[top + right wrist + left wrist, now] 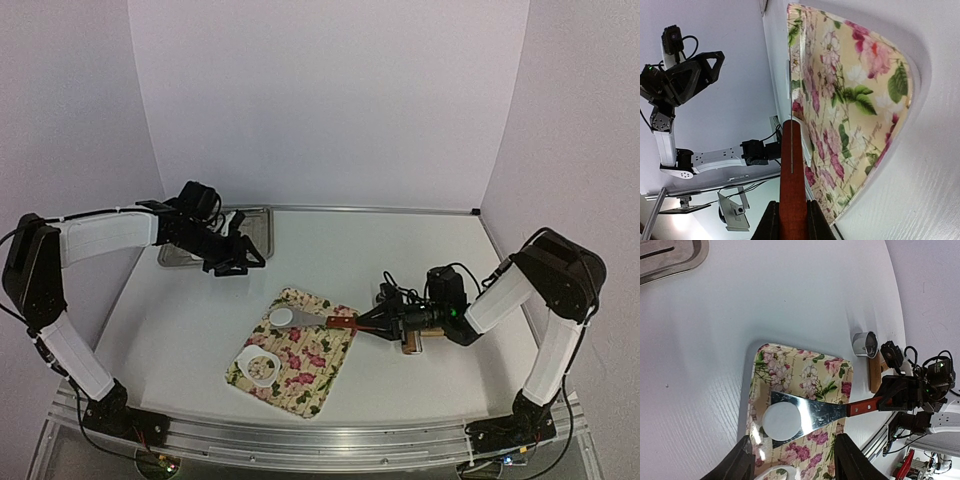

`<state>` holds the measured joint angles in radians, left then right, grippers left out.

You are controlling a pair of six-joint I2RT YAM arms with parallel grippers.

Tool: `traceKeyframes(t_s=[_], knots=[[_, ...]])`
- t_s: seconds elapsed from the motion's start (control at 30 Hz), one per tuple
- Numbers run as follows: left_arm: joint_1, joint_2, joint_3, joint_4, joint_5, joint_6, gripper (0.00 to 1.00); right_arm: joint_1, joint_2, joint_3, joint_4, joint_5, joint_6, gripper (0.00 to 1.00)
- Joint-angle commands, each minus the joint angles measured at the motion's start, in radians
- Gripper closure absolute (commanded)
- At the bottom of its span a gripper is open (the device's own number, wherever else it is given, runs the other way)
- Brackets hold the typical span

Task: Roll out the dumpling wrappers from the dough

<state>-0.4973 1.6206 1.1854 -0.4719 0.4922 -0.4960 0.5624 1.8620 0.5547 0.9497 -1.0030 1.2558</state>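
A: Clamped on the spatula (330,321) handle with the right gripper (380,322); carrying one dumpling wrapper (282,317) on the blade, over the far corner of the floral mat (315,372).

B: Keep level; probably tilt only at the landing spot; holding nothing with the left gripper (238,262), spread wide beyond the mat's far-left edge.

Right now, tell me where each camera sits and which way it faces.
Top external: above and behind the bases, looking down on the table; both arms show, left gripper open, right gripper shut on the spatula.
Left wrist: on the left arm, facing down at the floral mat; its fingers edge the bottom.
Right wrist: low, sighting along the spatula handle; its fingers clamp it.
Shared: top and left wrist both show the dumpling wrapper on the blade.
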Motion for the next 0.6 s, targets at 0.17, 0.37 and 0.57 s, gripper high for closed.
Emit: traceKeyframes(t_s=[0.17,0.37,0.57], knots=[[0.125,-0.118,-0.023,-0.071,-0.095,0.022,0.22,-0.002,-0.144,0.044,0.063,0.027,0.060,1.00],[0.238,-0.195,-0.112,-0.077,-0.103,0.018,0.21,0.000,-0.204,0.172,-0.150,0.066,-0.023,1.00],[0.345,-0.259,-0.170,-0.080,-0.088,0.025,0.19,0.005,-0.229,0.321,-0.361,0.119,-0.101,1.00]])
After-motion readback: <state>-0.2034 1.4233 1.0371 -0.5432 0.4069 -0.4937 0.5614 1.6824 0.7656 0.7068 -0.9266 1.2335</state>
